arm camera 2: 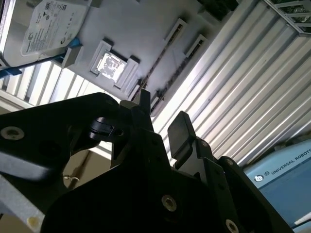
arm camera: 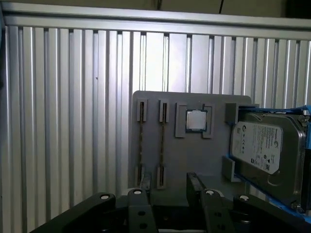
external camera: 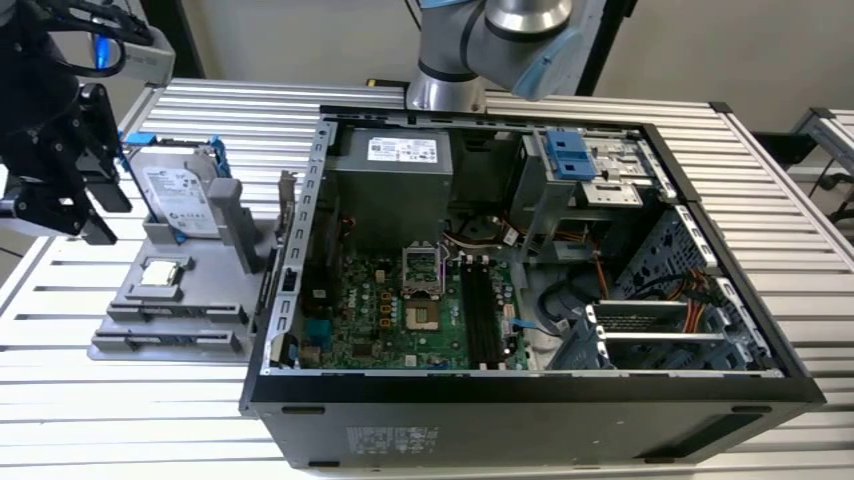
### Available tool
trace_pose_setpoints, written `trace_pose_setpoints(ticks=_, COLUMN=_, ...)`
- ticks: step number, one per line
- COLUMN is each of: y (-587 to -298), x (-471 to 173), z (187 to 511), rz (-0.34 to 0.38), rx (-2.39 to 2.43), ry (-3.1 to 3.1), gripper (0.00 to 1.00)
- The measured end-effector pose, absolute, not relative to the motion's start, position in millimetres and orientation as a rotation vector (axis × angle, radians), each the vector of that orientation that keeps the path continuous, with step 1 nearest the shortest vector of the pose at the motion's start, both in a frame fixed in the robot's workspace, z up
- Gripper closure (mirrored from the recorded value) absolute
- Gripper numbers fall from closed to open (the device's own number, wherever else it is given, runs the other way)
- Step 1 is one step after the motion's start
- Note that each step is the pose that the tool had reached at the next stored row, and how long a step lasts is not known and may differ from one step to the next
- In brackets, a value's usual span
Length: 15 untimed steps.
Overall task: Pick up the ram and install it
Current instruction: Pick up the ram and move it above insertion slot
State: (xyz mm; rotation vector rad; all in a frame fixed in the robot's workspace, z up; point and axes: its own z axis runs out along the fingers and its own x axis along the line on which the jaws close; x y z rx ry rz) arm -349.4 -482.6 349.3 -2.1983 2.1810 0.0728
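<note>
Black gripper (arm camera 2: pixel 163 114), fingers apart and empty, hangs at the upper left of the exterior view, left of the open computer case (external camera: pixel 534 400) and near a grey tray (arm camera: pixel 194 155) holding a hard drive (arm camera: pixel 257 145), two ram sticks (arm camera: pixel 141 143) lying in slots, and a processor (arm camera: pixel 196 120).

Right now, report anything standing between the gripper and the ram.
Nothing visible does. In the first wrist view the open gripper faces the ram in its grey holder; the hard drive stands apart from it on the same holder.
</note>
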Motion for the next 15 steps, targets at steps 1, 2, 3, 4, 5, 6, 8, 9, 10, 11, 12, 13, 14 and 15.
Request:
trace_pose_setpoints(ticks=1, y=-483, x=-349, z=344, rz=0.072, rx=-2.182, ry=2.197, gripper=0.0)
trace_pose_setpoints(ticks=2, y=-483, x=-349, z=340, rz=0.071, rx=-2.157, ry=2.22, gripper=0.0)
trace_pose_setpoints(ticks=3, y=-483, x=-349, z=339, rz=0.071, rx=-2.148, ry=2.229, gripper=0.0)
trace_pose_setpoints(ticks=4, y=-483, x=-349, z=338, rz=0.071, rx=-2.142, ry=2.235, gripper=0.0)
trace_pose_setpoints(ticks=5, y=-484, x=-349, z=337, rz=0.071, rx=-2.14, ry=2.237, gripper=0.0)
trace_pose_setpoints(ticks=6, y=-484, x=-349, z=336, rz=0.071, rx=-2.14, ry=2.237, gripper=0.0)
trace_pose_setpoints(ticks=8, y=-486, x=-350, z=334, rz=0.071, rx=-2.14, ry=2.237, gripper=0.0)
trace_pose_setpoints(ticks=9, y=-487, x=-349, z=332, rz=0.071, rx=-2.14, ry=2.237, gripper=0.0)
trace_pose_setpoints(ticks=10, y=-489, x=-349, z=331, rz=0.072, rx=-2.14, ry=2.236, gripper=0.0)
trace_pose_setpoints(ticks=11, y=-491, x=-349, z=329, rz=0.073, rx=-2.141, ry=2.235, gripper=0.0)
trace_pose_setpoints(ticks=12, y=-492, x=-350, z=328, rz=0.073, rx=-2.141, ry=2.234, gripper=0.0)
trace_pose_setpoints(ticks=13, y=-494, x=-350, z=326, rz=0.074, rx=-2.143, ry=2.232, gripper=0.0)
trace_pose_setpoints(ticks=14, y=-495, x=-350, z=325, rz=0.075, rx=-2.145, ry=2.229, gripper=0.0)
trace_pose_setpoints(ticks=15, y=-496, x=-350, z=323, rz=0.076, rx=-2.148, ry=2.225, gripper=0.0)
